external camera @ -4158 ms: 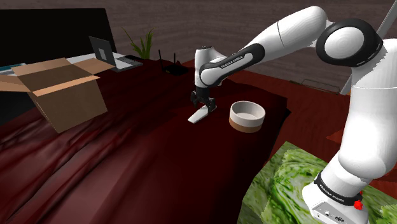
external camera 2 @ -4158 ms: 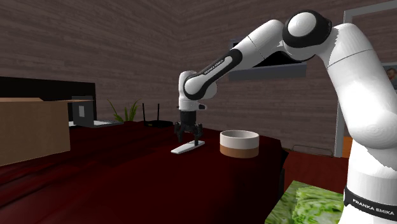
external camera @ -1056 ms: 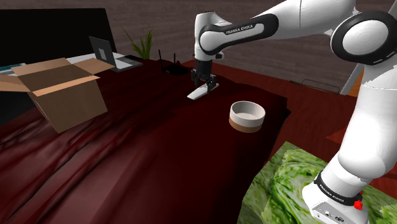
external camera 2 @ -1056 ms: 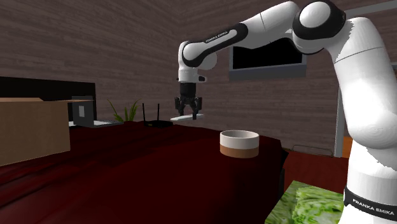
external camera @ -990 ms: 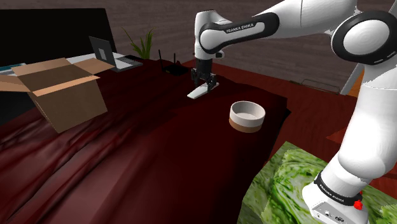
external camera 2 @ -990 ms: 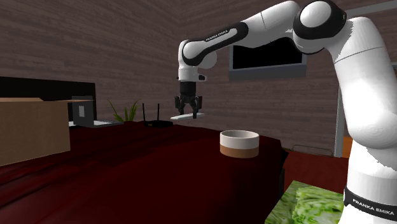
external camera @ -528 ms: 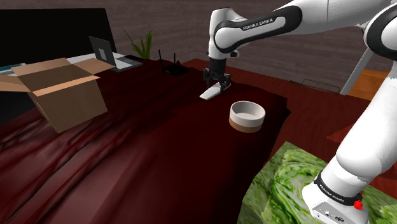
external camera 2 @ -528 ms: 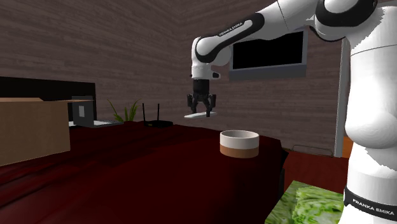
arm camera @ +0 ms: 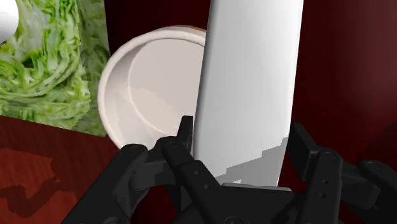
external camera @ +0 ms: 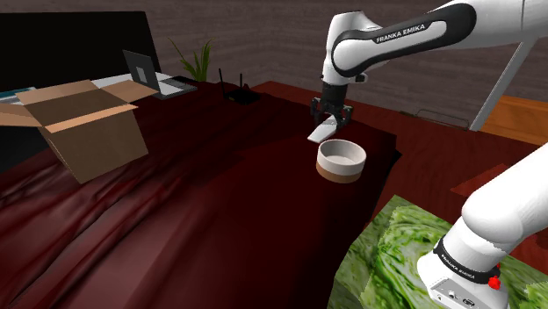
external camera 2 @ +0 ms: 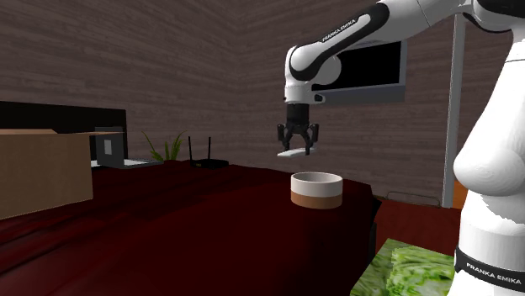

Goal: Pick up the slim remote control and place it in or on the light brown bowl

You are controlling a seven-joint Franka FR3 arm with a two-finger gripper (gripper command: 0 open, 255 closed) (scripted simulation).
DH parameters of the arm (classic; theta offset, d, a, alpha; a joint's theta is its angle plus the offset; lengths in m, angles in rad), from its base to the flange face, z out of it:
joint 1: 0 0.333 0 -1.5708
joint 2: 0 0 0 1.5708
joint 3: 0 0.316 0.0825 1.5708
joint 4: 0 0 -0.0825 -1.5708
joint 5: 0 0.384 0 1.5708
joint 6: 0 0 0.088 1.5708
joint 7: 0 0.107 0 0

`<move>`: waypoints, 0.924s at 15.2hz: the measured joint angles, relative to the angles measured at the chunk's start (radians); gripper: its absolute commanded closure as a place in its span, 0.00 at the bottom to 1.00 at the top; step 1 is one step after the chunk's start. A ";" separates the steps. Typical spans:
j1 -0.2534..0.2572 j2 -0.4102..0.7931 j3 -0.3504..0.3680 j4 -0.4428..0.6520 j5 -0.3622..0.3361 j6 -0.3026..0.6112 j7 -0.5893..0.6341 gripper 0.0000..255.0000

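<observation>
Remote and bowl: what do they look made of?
The remote is plain matte white, no buttons or grain showing, so its material is open. The bowl is matte off-white with a light brown band round its base; perhaps ceramic, though nothing settles it.

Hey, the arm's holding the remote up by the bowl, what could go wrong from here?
1. In the wrist view the bowl lies off to one side of the remote, so a release now could hit the rim or the table.
2. The gripper clasps the remote near one end, and it looks about as long as the bowl is wide; it may pivot in the grip, or land across the rim and slide off.
</observation>
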State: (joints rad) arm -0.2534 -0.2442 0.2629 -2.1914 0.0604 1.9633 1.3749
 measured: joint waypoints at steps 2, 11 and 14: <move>-0.006 -0.067 -0.022 -0.063 0.011 -0.003 -0.035 1.00; -0.013 -0.151 -0.056 -0.230 0.022 0.078 -0.092 1.00; -0.012 -0.141 -0.053 -0.260 0.023 0.118 -0.091 1.00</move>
State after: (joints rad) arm -0.2657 -0.3851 0.2099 -2.4516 0.0835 2.0814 1.2839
